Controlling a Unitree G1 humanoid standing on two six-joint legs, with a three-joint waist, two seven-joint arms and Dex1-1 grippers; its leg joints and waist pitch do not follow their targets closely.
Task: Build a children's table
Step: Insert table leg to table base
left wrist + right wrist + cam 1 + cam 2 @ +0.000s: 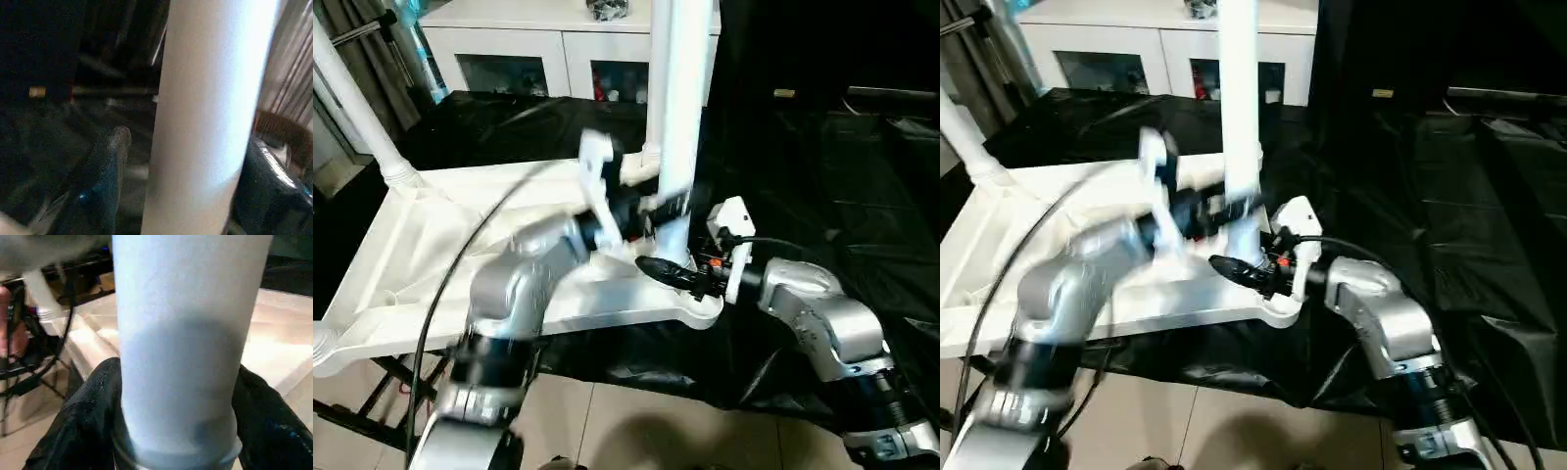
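The children's table lies upside down: its white ribbed tabletop rests on a black-draped surface. One white tube leg stands upright in the near right corner socket. My left gripper reaches around this leg a little above its base. In the left wrist view a gap shows between one finger and the leg, so it is open. My right gripper is at the foot of the leg, and its fingers press on both sides of the leg. A second leg stands in the far left socket.
A white cabinet with glass-fronted compartments stands behind the work. Black cloth covers the surface to the right and behind. Black stand bars and tiled floor lie under the tabletop's near edge.
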